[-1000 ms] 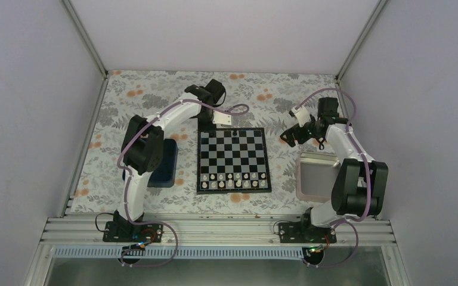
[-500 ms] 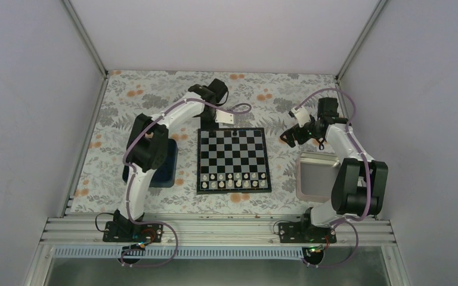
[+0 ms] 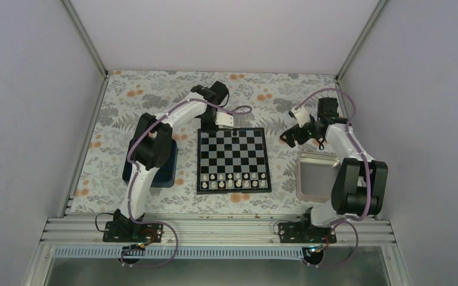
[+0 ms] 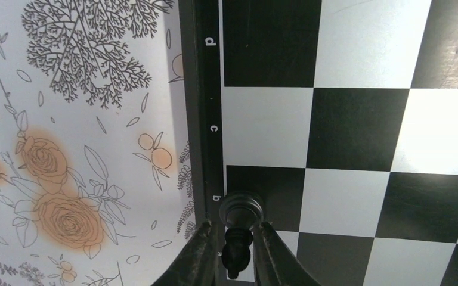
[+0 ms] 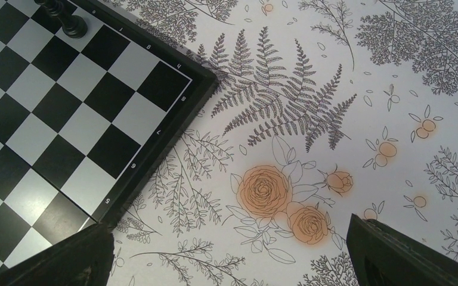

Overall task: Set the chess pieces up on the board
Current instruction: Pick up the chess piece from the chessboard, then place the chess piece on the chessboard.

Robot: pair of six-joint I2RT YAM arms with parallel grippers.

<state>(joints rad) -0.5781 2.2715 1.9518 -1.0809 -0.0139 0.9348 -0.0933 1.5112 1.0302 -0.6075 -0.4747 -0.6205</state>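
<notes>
The board (image 3: 234, 159) lies mid-table; it also shows in the left wrist view (image 4: 358, 128) and the right wrist view (image 5: 65, 119). My left gripper (image 3: 210, 127) is at the board's far left edge. In the left wrist view it (image 4: 237, 253) is shut on a black chess piece (image 4: 241, 217), whose base is over the dark edge square marked b. Another black piece (image 3: 234, 136) stands in the far row and shows in the right wrist view (image 5: 65, 21). My right gripper (image 3: 289, 138) hovers right of the board's far corner, open and empty (image 5: 229, 253).
Two rows of white pieces (image 3: 232, 181) fill the board's near side. A dark blue tray (image 3: 166, 170) lies left of the board, partly under my left arm. A silver metal tray (image 3: 316, 176) lies to the right. Floral cloth (image 5: 334, 119) covers the table.
My left arm has lowered a little at the board's far left edge and its gripper has closed on the black piece. The right arm has not moved.
</notes>
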